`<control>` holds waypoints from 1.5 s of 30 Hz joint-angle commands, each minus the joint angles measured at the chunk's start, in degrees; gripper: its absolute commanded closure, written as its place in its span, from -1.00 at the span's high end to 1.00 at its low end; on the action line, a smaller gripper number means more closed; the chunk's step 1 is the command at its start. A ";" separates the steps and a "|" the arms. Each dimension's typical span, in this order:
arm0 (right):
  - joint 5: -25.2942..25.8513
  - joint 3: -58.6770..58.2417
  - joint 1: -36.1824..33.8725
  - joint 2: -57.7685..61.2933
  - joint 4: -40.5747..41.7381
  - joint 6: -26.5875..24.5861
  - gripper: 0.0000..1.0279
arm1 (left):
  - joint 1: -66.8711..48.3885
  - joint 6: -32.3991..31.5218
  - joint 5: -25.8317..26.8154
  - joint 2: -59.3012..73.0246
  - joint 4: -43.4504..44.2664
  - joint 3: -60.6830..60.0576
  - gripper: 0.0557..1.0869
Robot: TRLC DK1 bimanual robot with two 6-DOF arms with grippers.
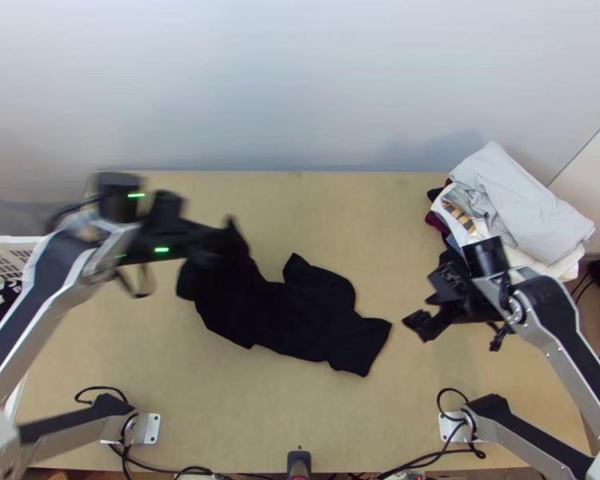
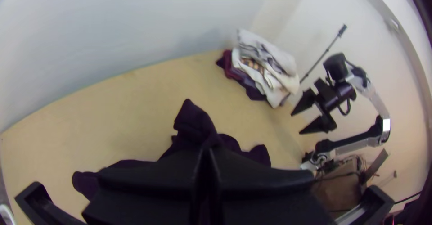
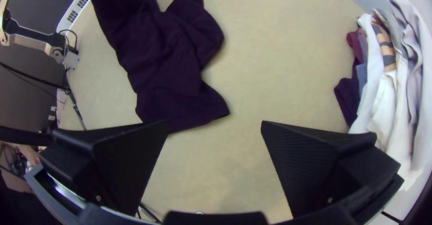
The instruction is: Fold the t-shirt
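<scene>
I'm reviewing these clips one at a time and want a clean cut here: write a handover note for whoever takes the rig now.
Left gripper: shut on the black t-shirt, at the end towards the table's left side.
Right gripper: open and empty, just beyond the shirt's other end.
Shirt: rumpled across the middle of the table.
Done: one end is gripped; no neat fold visible.
Left: spread it flat, then fold it.
Nearby: clothes pile, far right corner.
</scene>
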 commanded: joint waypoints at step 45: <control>-0.08 2.61 3.80 10.68 -5.23 -7.08 0.87 | -20.15 22.91 -9.06 29.56 -22.54 21.86 0.91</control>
